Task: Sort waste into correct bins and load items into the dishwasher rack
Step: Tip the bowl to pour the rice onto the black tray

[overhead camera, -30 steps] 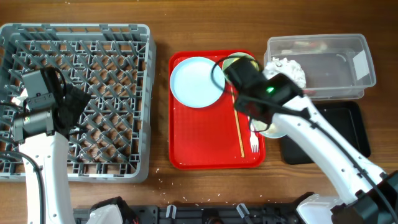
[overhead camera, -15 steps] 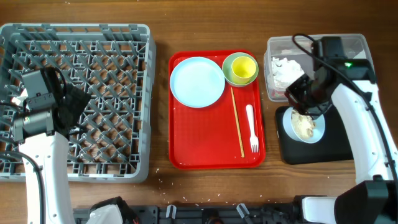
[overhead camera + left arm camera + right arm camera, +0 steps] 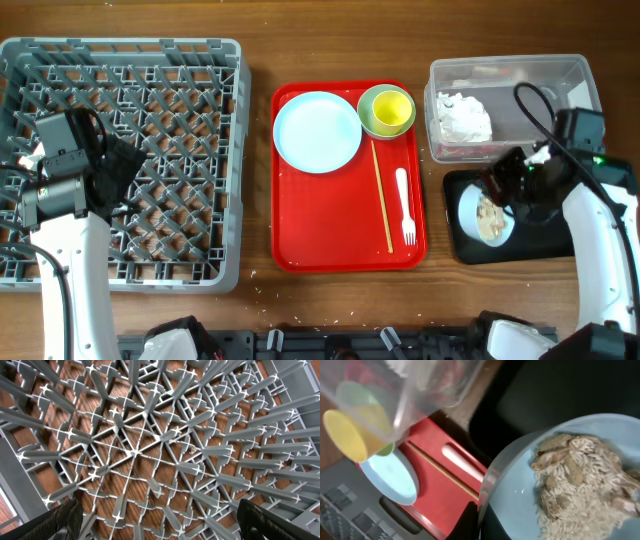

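Operator: Right arm has carried the bowl (image 3: pixel 487 215) away from the edge of the red tray (image 3: pixel 330 240), where it hung 1 second back, and across to the black tray (image 3: pixel 550 240). Over the last 0.5 second the elbow has swung out to the right. The bowl now reads as a narrower oval, so I judge it tipped further. Left arm is unchanged.

Desk: Hand states?

Operator: Right hand (image 3: pixel 503 188) is clamped on the bowl's rim. Its wrist view shows a dark finger (image 3: pixel 470 525) pinching the pale blue wall beside the rice (image 3: pixel 580 485). Left hand (image 3: pixel 162 520) is spread wide and holds nothing, above the grey pegs of the rack (image 3: pixel 150 60).

Desk: Handling notes on the bowl?

Operator: Smooth, glossy and rigid; I cannot tell plastic from ceramic. I judge it light but slippery under a rim pinch, with the load off-centre. The rice is a clumped mound with brownish bits. I expect it to cling rather than pour, so a steeper tilt may be needed. The rim is the only practical hold, and the pinch must stay firm.

Desk: Other items?

Operator: On the red tray are the round plate (image 3: pixel 317 131), yellow-green cup (image 3: pixel 390 108), thin wooden chopsticks (image 3: pixel 381 195) and white fork (image 3: pixel 404 205). The crumpled napkin (image 3: pixel 462 115) lies in the clear tub (image 3: pixel 545 90). Crumbs dot the tabletop (image 3: pixel 255 285).
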`<state>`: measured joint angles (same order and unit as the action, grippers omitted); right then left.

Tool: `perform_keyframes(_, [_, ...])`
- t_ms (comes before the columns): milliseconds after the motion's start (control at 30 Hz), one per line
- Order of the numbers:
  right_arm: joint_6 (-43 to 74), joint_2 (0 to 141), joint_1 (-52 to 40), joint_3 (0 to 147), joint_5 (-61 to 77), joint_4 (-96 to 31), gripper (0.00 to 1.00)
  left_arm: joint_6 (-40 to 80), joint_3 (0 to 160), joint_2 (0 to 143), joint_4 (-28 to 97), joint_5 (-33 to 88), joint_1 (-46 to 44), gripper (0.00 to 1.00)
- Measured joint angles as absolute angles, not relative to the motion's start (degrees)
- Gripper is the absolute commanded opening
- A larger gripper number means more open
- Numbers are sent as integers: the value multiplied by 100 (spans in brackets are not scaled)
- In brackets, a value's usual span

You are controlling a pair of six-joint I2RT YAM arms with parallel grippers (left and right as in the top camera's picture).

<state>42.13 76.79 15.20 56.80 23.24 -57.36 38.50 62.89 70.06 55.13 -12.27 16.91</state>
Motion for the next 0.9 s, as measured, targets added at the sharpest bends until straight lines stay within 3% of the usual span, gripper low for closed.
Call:
perform_keyframes(167, [4051, 7671, 1745, 5481, 2574, -5649, 4, 3850, 6289, 7006, 5513, -1214, 1688, 100])
perform_keyframes(533, [3391, 7620, 2206, 5199, 5417, -5024, 4, 3850, 6287, 7006, 5511, -1212, 1691, 100])
perform_keyframes(900, [2836, 7620, 4049, 5004, 5927, -4980, 4, 3850, 6289, 7006, 5511, -1212, 1691, 100])
